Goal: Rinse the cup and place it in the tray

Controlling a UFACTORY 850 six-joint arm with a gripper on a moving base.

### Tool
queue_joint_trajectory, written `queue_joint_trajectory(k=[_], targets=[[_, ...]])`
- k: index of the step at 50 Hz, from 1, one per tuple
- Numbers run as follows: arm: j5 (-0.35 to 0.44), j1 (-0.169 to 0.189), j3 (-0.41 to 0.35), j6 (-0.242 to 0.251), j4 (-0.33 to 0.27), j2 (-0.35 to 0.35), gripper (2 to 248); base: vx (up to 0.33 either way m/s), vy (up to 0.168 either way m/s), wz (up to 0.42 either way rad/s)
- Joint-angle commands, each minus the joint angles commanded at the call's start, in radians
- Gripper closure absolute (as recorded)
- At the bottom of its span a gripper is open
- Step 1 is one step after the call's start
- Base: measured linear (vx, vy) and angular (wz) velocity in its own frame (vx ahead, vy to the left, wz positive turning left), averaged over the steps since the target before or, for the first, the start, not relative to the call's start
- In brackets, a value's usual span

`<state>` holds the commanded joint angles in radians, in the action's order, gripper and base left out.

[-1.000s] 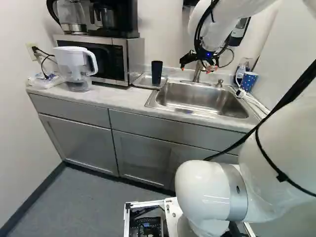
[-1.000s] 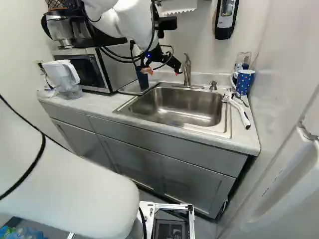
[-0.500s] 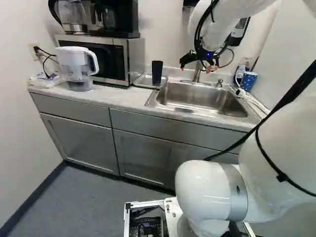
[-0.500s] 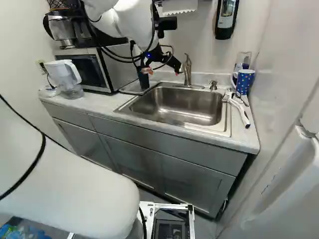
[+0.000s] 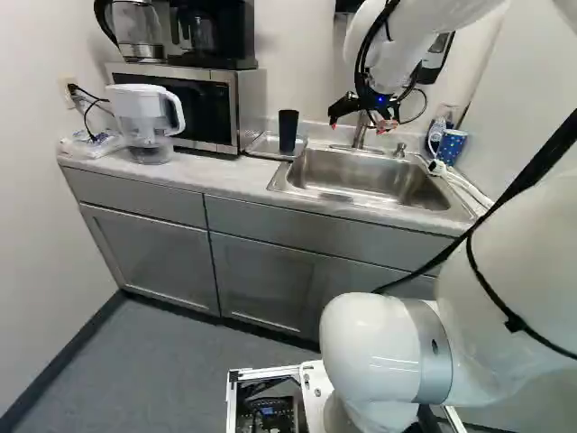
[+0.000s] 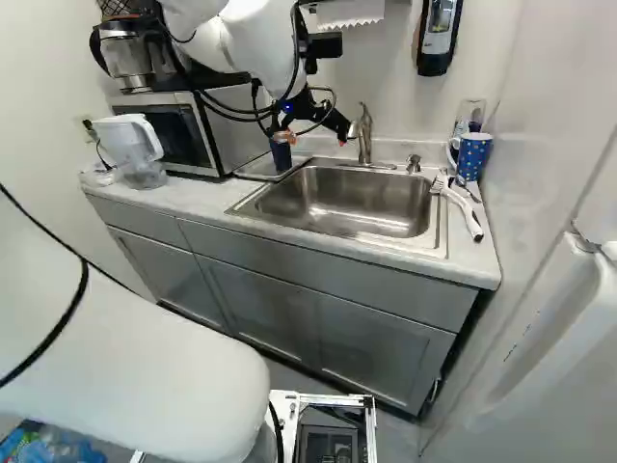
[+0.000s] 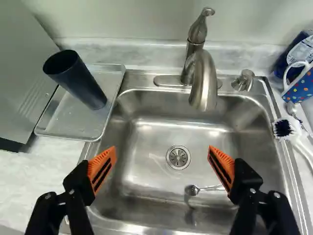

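My gripper [image 5: 358, 123] hangs above the sink in the left base view. In the wrist view the gripper [image 7: 162, 152] is open, its orange-padded fingers wide apart with nothing between them but the basin below. The dark cup [image 7: 77, 79] stands upright on the metal tray [image 7: 68, 121], beyond and to one side of the fingers. That tray lies beside the sink [image 7: 142, 161], next to the microwave. The faucet [image 7: 203, 78] rises behind the basin, ahead of the gripper.
A spoon [image 7: 192, 190] lies in the basin. A dotted blue mug [image 6: 472, 156] and a white brush [image 6: 463, 212] are on the counter at the sink's other side. The microwave [image 5: 180, 108] and a water pitcher [image 5: 144, 122] stand beyond the tray.
The base has moved slightly: the scene sits a little farther right at the left of both base views. The arm holds its pose, and the gripper stays open.
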<state>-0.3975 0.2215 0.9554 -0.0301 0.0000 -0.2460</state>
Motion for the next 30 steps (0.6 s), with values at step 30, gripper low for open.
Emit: queue_joint_trajectory(k=[30], targets=[[0.000,0.000,0.000,0.000,0.000,0.000,3,-0.099,0.027,-0.002]])
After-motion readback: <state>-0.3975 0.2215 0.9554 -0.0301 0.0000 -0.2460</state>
